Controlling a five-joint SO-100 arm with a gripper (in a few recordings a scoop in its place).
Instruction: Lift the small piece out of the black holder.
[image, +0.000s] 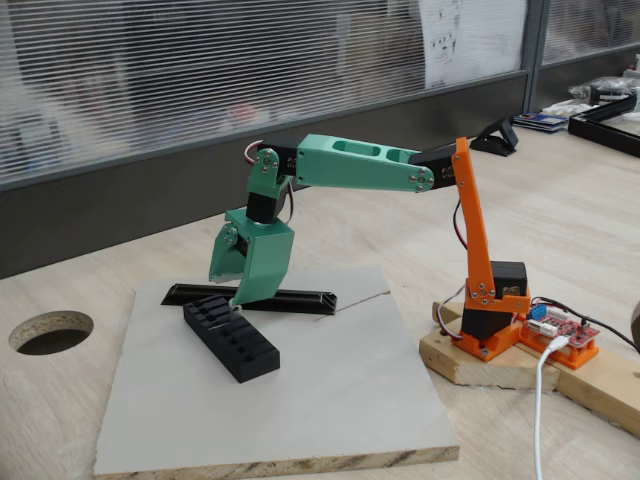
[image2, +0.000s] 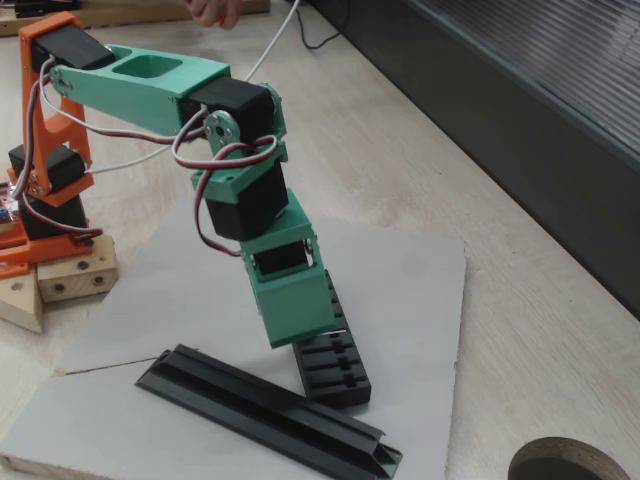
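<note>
Apparently gripper (image: 236, 296) sits low over holder (image: 230, 338); jaws part open. Small piece hidden; likely light, stiff, slippery. Best pinched by its flat faces, gently.

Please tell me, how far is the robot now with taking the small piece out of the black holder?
Done: the arm has reached the black holder, with the pincer down at its far end. In hand: possibly a grasp there; the small piece is too small to make out, and the pincer is part open. Left: gripping for certain and lifting out.
</note>
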